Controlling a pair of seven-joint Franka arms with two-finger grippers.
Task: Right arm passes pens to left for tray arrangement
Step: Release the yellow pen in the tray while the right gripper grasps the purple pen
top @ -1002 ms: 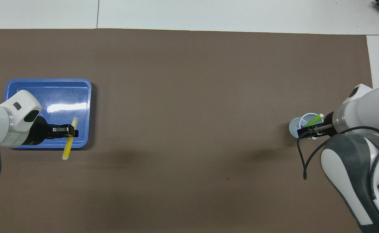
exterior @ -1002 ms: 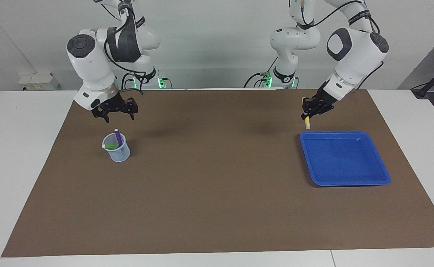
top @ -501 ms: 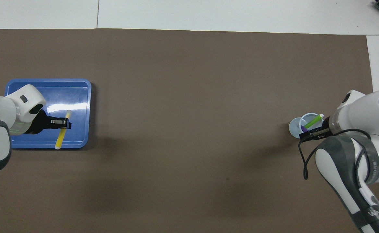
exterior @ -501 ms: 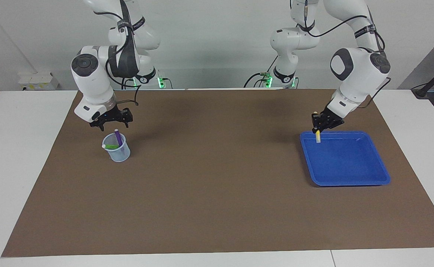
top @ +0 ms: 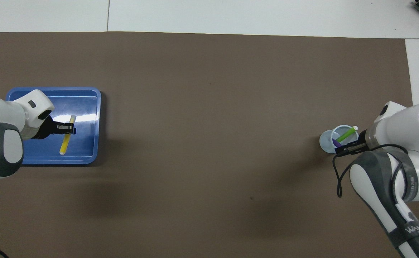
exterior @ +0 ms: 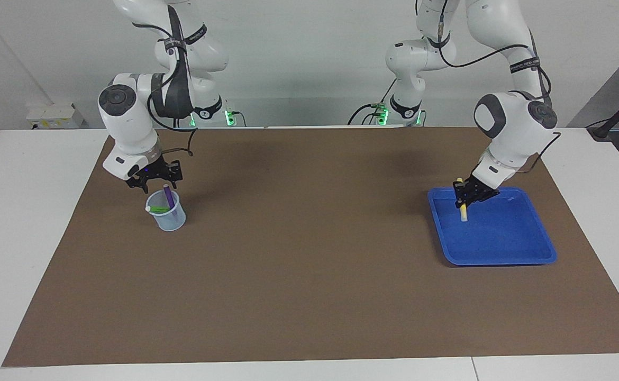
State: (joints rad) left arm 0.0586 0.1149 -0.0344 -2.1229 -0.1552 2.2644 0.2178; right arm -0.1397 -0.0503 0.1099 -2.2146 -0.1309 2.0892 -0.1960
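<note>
Left tool [exterior: 467,195]: clamped tight on the yellow pen [exterior: 463,212], gripped nearer one end of the pen. The tool is low over the blue tray [exterior: 500,258], above the part of the tray nearer the robots. The pen is held roughly level, crosswise between the fingertips; in the overhead view its long axis runs nearly straight toward and away from the robots, and the whole pen falls inside the tray rim. The pen is still above the tray floor.

Right tool [exterior: 154,181]: fingers apart, nothing held. It is directly above the translucent cup [exterior: 167,217], which stands on the brown mat [exterior: 309,296] at the right arm's end of the bench. The purple pen [exterior: 168,196] stands nearly upright in the cup, its top just under the tool. The green pen [top: 346,134] leans across the cup with its pale tip at the rim.

Key relation, judged: for the left arm, the tray floor lies straight below the held pen, so the move in hand appears to be a short descent and release, the pen to be laid along its present axis. For the right arm, the purple pen lies straight down from the tool with a vertical axis, so a top-down pinch seems called for. The right arm is much the nearer to the cup.

Progress, judged: one pen about to be placed, two remaining in the cup.
</note>
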